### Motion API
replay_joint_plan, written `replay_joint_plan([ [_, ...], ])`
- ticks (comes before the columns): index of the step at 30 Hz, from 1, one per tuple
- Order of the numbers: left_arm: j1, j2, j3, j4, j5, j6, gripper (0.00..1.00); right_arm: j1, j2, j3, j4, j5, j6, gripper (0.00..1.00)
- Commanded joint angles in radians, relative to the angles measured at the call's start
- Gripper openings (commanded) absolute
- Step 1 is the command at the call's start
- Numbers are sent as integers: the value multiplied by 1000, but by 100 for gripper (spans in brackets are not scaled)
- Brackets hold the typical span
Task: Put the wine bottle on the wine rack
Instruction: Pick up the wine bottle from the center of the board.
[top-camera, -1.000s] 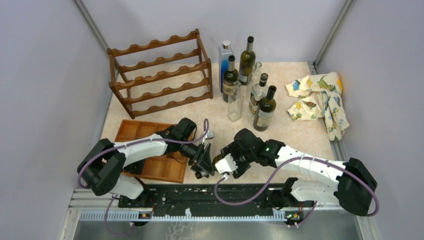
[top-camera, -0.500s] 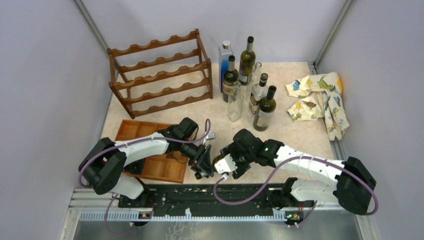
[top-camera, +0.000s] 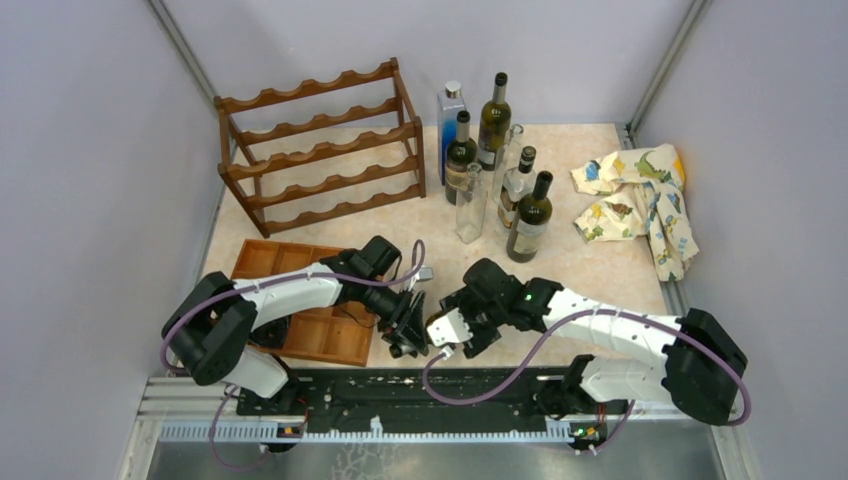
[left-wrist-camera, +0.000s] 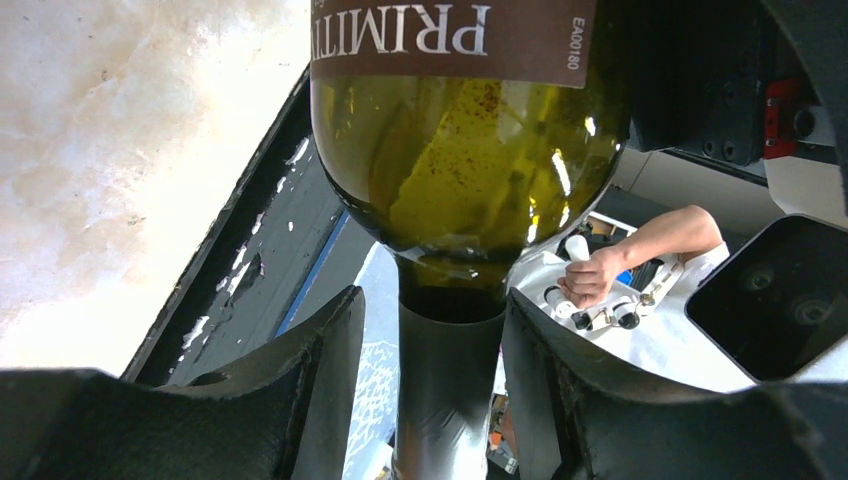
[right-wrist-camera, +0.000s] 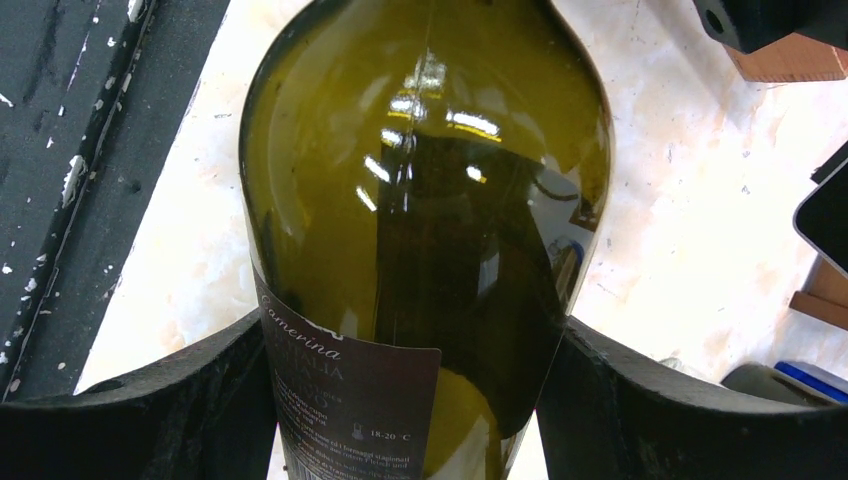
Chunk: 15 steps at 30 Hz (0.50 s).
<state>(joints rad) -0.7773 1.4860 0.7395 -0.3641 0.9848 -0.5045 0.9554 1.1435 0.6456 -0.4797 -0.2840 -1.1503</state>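
A dark green wine bottle (top-camera: 433, 322) with a brown label hangs near the table's front edge, between my two grippers. My right gripper (top-camera: 452, 328) is shut on its body; in the right wrist view the fingers (right-wrist-camera: 225, 385) press both sides of the bottle (right-wrist-camera: 420, 180). My left gripper (top-camera: 408, 325) is open around its neck. In the left wrist view the neck (left-wrist-camera: 445, 380) stands between the fingers (left-wrist-camera: 320, 370), with a gap on the left side. The dark reddish-brown wine rack (top-camera: 320, 150) stands at the back left with no bottle on it.
A flat wooden compartment tray (top-camera: 268, 258) lies under the left arm. Several upright bottles (top-camera: 495, 170) stand at the back centre. A patterned cloth (top-camera: 640, 195) lies at the back right. The black base rail (top-camera: 400, 390) runs along the front edge.
My left gripper has been closing in round the bottle's neck. My right gripper has stayed almost still with the bottle.
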Motion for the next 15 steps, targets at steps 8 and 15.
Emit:
replay_joint_plan([
  [8, -16, 10, 2, 17, -13, -8, 55, 14, 10, 79, 93, -1, 23, 0],
  [15, -17, 0, -16, 19, 6, 4, 29, 13, 13, 83, 91, 2, 32, 0],
])
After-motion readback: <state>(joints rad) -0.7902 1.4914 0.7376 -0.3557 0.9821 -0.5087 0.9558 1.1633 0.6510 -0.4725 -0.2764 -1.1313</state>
